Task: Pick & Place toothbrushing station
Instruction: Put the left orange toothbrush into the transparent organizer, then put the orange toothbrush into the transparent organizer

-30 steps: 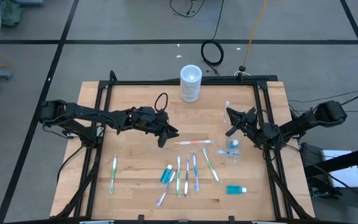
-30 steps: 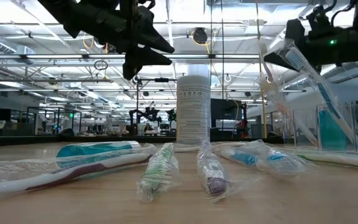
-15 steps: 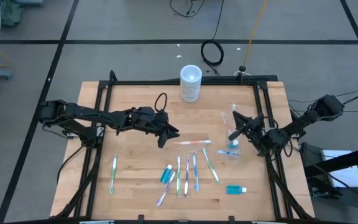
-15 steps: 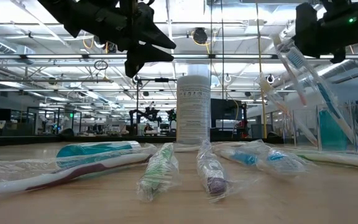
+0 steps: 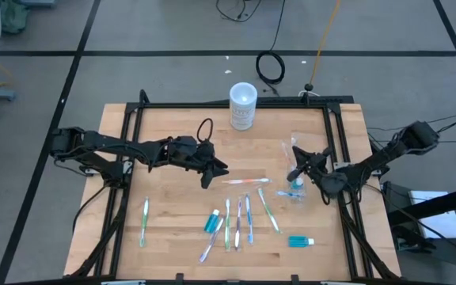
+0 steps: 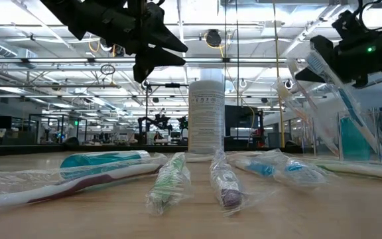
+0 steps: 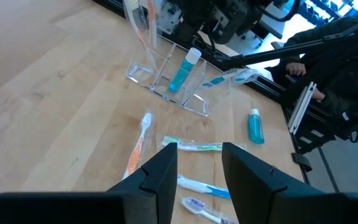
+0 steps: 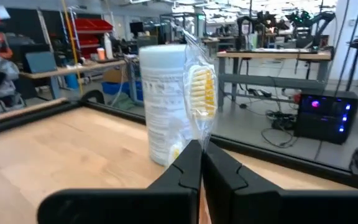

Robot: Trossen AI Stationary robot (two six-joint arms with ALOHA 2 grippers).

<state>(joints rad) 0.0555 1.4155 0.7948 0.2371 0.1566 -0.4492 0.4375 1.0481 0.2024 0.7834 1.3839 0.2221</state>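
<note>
Lidded container (image 5: 243,106) at table (image 5: 172,229) back edge, centre. Cup (image 5: 294,189) on right side w/ a tube standing in it. L gripper (image 5: 214,169) above table mid, left of a lone toothbrush (image 5: 246,181). R gripper (image 5: 295,167) above cup, holding a wrapped toothbrush (image 8: 200,99). Front centre — row of toothbrushes (image 5: 238,220) plus tube (image 5: 211,222); single toothbrush (image 5: 144,221) far left; another tube (image 5: 300,241) front right.

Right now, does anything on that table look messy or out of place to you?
Somewhat. The wrapped toothbrushes lie loose at mixed angles on the table, and one pink toothbrush lies crosswise, apart from them. The clear holder has a teal tube and wrapped toothbrushes in it. The right gripper holds a wrapped toothbrush.
</note>
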